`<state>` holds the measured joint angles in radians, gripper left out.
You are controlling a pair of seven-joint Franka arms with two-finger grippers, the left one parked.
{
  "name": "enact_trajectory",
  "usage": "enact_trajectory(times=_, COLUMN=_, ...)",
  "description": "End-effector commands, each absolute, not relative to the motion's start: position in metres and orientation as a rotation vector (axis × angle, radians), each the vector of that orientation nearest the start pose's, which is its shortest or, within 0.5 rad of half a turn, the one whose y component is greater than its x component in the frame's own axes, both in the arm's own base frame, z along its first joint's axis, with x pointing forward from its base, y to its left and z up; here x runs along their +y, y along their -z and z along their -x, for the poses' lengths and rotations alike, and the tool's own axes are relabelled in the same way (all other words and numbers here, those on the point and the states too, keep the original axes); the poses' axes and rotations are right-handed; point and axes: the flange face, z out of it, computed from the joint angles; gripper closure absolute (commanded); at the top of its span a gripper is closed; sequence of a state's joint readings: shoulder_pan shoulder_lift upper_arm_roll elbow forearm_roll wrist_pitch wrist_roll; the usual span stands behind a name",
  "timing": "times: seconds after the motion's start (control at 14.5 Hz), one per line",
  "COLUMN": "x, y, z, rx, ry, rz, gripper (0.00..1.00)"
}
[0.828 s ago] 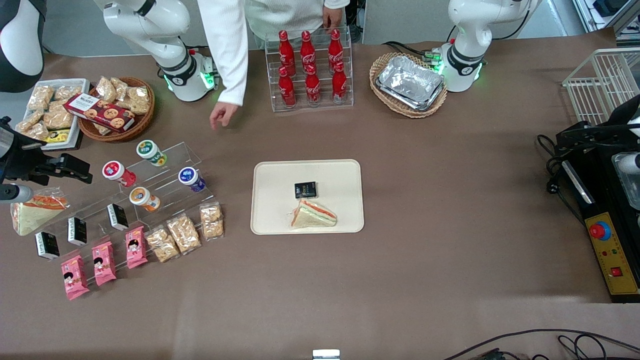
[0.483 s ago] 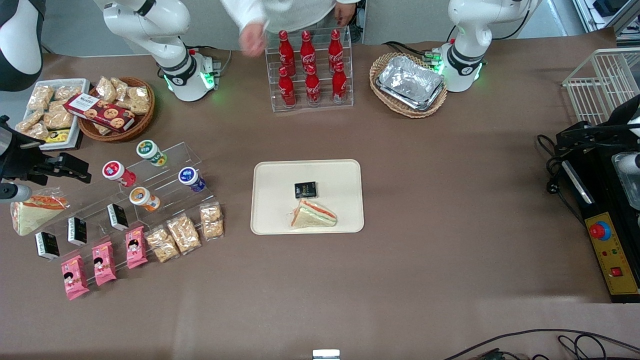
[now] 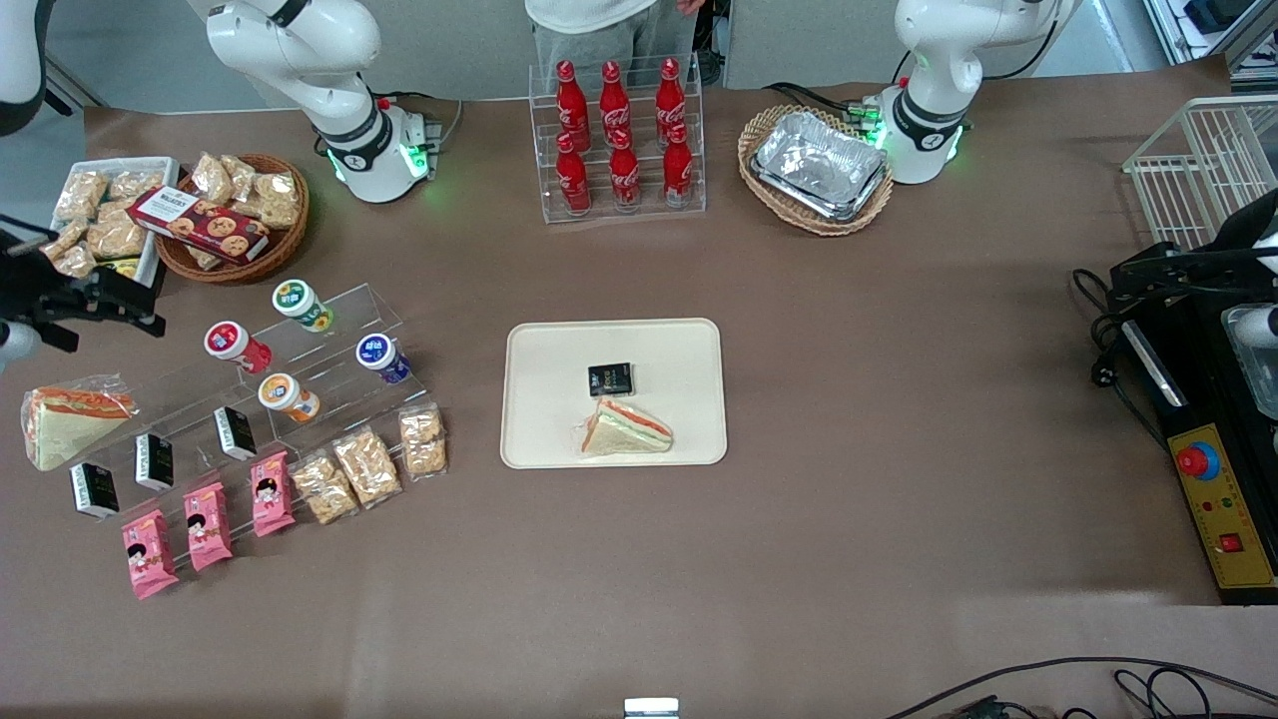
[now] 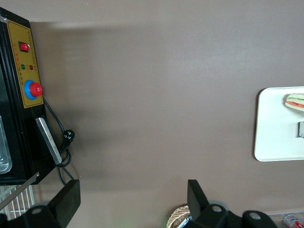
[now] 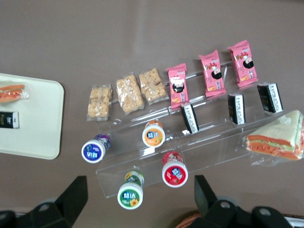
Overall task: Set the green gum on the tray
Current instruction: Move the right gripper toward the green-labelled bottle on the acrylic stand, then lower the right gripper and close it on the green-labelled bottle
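The green gum (image 3: 300, 303) lies on its side on the top step of a clear stand, its green-rimmed white lid (image 5: 130, 197) facing up toward the wrist camera. My right gripper (image 3: 112, 306) hangs above the table at the working arm's end, beside the stand and apart from the gum. In the wrist view the gripper (image 5: 140, 186) is open; its black fingers (image 5: 76, 194) stand wide, with the gum far below between them. The beige tray (image 3: 549, 399) lies mid-table with a sandwich (image 3: 626, 429) and a black packet (image 3: 610, 378) on it.
Red-lidded (image 3: 228, 342), orange-lidded (image 3: 283, 393) and purple-lidded (image 3: 377, 354) bottles share the stand. Black packets, pink packets (image 3: 208, 524) and cracker bags (image 3: 367, 465) line its lower steps. A wrapped sandwich (image 3: 62, 422), a wicker snack basket (image 3: 232, 215), a cola rack (image 3: 617, 140) and foil trays (image 3: 819, 165) stand around.
A person's hand near the basket has drawn back off the table. My gripper has shifted a little farther from the front camera, away from the wrapped sandwich.
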<state>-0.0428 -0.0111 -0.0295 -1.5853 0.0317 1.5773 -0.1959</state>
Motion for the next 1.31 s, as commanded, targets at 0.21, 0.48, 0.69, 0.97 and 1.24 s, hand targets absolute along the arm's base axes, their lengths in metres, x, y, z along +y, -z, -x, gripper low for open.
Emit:
enact_trajectory(times=0.21, x=-0.028, y=-0.554, z=-0.461, rx=-0.246, ry=0.100, rz=3.070, gripper=0.00)
enact_trajectory(times=0.48, x=-0.027, y=-0.499, z=-0.444, rx=-0.230, ry=0.130, rz=3.073, gripper=0.00)
enact_trajectory(times=0.69, x=-0.027, y=-0.460, z=-0.437, rx=-0.220, ry=0.141, rz=3.077, gripper=0.00)
enact_trajectory(times=0.97, x=-0.027, y=-0.424, z=-0.427, rx=-0.212, ry=0.150, rz=3.082, gripper=0.00)
enact_trajectory(times=1.24, x=-0.024, y=-0.408, z=-0.417, rx=-0.216, ry=0.140, rz=3.084, gripper=0.00)
